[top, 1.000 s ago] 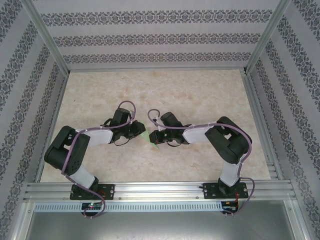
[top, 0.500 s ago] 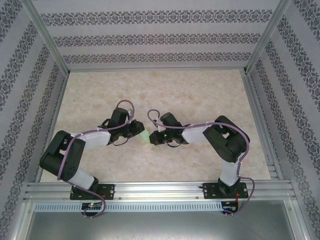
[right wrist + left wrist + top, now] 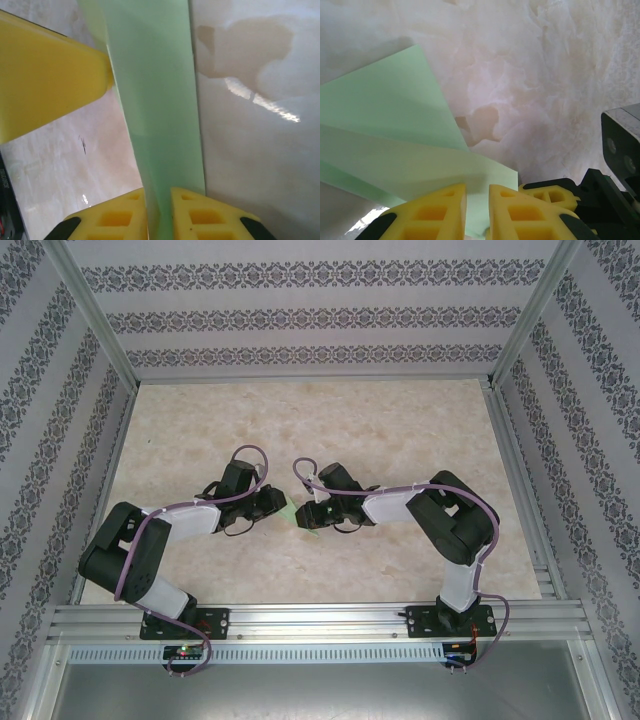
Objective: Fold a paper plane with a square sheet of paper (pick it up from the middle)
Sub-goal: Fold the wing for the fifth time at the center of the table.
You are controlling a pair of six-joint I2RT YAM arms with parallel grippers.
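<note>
One table [image 3: 400, 430], two arms [image 3: 180, 515], two grippers, one paper [image 3: 395, 130]. The paper sits mid-table, between the gripper tips and partly folded. I'd say a fold is being set and the plane isn't done. The left gripper [image 3: 477, 205] is part open over its edge. The paper also runs between the right gripper's [image 3: 158, 205] jaws, but I cannot tell whether it's pinched or let go. The next move needs one firm hold while the other creases.

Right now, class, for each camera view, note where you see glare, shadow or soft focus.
Right wrist view: white glare streaks the table right of the green paper, and a yellow finger at upper left is soft. Left wrist view: the near fingers look soft, and the table lies dim under the paper's lower left edge. Top external view: even light, sharp.
</note>
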